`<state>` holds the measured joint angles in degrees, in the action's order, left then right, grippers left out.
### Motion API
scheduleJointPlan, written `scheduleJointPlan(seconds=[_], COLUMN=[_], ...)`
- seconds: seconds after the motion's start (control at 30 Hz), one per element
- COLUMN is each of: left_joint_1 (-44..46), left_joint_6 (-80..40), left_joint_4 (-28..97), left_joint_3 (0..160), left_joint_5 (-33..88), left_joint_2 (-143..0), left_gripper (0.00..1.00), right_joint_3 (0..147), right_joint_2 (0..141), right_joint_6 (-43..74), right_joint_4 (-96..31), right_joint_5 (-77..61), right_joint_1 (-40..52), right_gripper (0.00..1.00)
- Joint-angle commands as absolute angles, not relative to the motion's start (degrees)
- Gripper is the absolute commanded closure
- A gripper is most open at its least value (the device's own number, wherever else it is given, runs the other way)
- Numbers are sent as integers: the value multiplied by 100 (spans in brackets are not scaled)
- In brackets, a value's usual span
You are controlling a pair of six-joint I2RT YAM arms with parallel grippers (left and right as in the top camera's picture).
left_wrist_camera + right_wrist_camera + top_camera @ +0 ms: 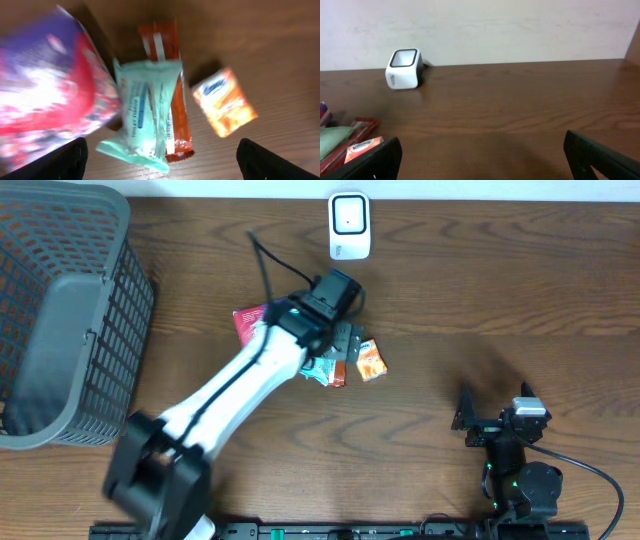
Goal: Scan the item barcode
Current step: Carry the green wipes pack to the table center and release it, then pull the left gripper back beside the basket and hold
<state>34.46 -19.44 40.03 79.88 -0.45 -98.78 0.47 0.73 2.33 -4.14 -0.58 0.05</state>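
Observation:
A pile of items lies mid-table: a red and purple bag (45,85), a mint green packet (145,105), an orange-red bar wrapper (162,40) and a small orange packet (225,102). My left gripper (162,165) hovers open over the pile (338,330), its fingers wide on either side of the mint packet's lower end and gripping nothing. The white barcode scanner (349,225) stands at the table's far edge, also in the right wrist view (404,68). My right gripper (495,408) rests open and empty at the near right (482,160).
A large grey mesh basket (60,310) fills the left side of the table. A black cable (268,265) runs from the left arm toward the back. Bare wood lies between the pile and the right arm.

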Motion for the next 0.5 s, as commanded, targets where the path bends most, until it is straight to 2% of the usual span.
scheduleJointPlan(seconds=[0.0, 0.23, 0.47], left_joint_1=[3175, 2250, 1730], left_joint_6=[-1933, -1935, -1935], left_joint_4=[4005, 5304, 6938], left_joint_3=[8313, 8311, 8311], left_joint_5=[-353, -862, -858], left_joint_2=[-8903, -7625, -7253], left_gripper=[5, 2, 2], right_joint_3=[32, 32, 32], right_joint_2=[64, 64, 64], right_joint_6=[183, 183, 183], right_joint_4=[-432, -432, -432], right_joint_5=[-34, -34, -34], right_joint_1=[-40, -38, -38], right_gripper=[1, 1, 1])
